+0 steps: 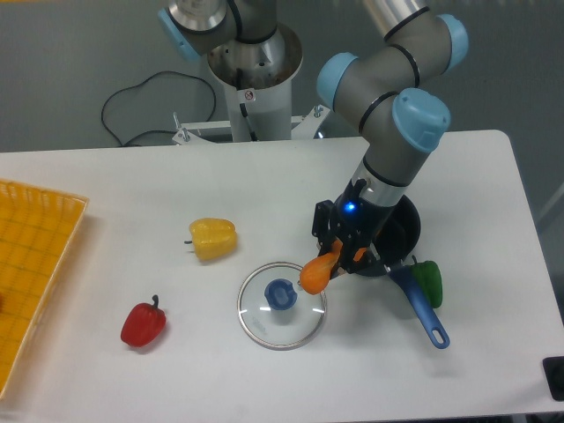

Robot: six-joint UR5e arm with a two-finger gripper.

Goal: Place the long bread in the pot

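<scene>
The long bread (318,272) is an orange-tan loaf hanging tilted, its lower end over the right edge of the glass lid. My gripper (342,253) is shut on its upper end. Behind and to the right of the gripper sits the dark pot (402,227), mostly hidden by the arm, with its blue handle (420,307) pointing toward the table's front. The bread is left of the pot's rim, outside the pot.
A glass lid with a blue knob (281,304) lies under the bread's lower end. A yellow pepper (212,238), a red pepper (144,324) and a green pepper (428,282) lie on the table. A yellow basket (35,273) stands at the left edge.
</scene>
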